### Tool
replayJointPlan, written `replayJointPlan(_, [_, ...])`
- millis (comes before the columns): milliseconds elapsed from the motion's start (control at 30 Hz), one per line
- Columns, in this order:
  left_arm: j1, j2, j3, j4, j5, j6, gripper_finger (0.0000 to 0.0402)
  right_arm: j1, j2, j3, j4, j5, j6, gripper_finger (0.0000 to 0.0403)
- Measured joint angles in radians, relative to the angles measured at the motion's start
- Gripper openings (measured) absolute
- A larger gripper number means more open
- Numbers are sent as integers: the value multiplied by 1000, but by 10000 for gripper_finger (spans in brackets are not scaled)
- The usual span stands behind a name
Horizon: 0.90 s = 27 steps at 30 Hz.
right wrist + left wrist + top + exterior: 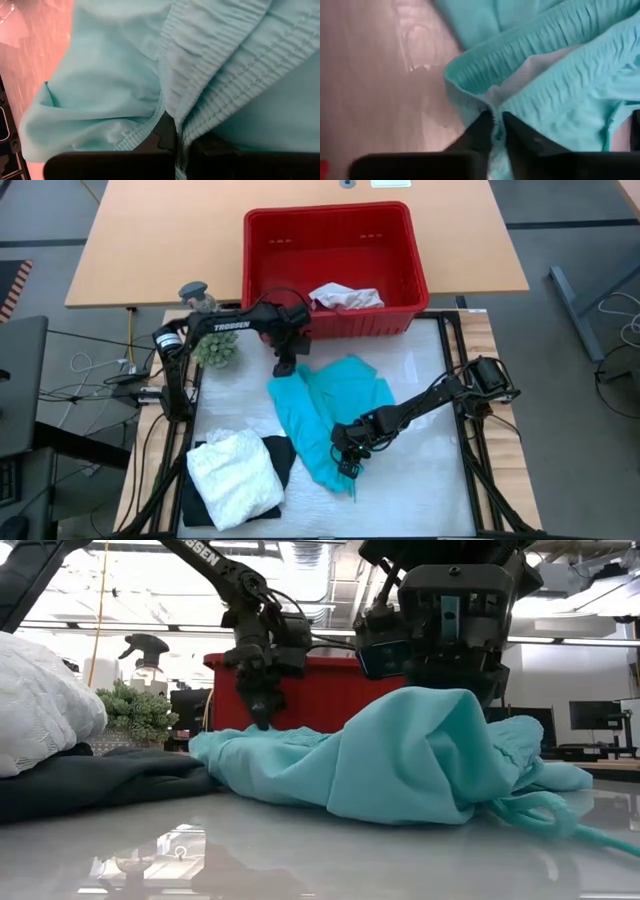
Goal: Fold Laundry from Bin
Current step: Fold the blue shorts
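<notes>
— Two claws are pinching one teal garment (335, 405) lying mid-counter (420, 480)?
— Yes: left claw (495, 131) is clamping its waistband edge near the red bin (330, 240); right claw (180, 137) is squeezing gathered fabric.

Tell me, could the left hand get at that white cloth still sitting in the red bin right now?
Probably not right away. The left hand is shut on the teal garment, so it would have to let go first. Otherwise the way looks free: the white cloth lies uncovered in the open-topped red bin, just beyond that hand.
</notes>
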Motion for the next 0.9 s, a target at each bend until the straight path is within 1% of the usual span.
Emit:
replayJointPlan(33, [-3, 0, 0, -2, -5, 3, 24, 0, 0, 0, 0, 0, 0, 33])
replayJointPlan(67, [-4, 1, -1, -3, -7, 1, 14, 0, 0, 0, 0, 0, 0, 33])
replayJointPlan(133, [-8, 6, -3, 6, -22, -31, 7, 1, 0, 0, 0, 0, 0, 33])
replayJointPlan(233, [-9, -3, 16, -26, -60, -80, 3, 5, 0, 0, -4, 3, 9, 33])
replayJointPlan(467, [-9, -148, 55, -163, -64, -119, 2, 6, -18, 0, -42, 16, 57, 32])
replayJointPlan(600, [-9, -268, 60, -208, -113, -128, 1, 8, -90, 5, -107, 77, 71, 32])
replayJointPlan(733, [-9, -368, 60, -217, -177, -130, 0, 6, -198, 56, -238, 159, 70, 32])
replayJointPlan(900, [-8, -463, 60, -217, -259, -145, 0, 7, -342, 162, -425, 314, 81, 32])
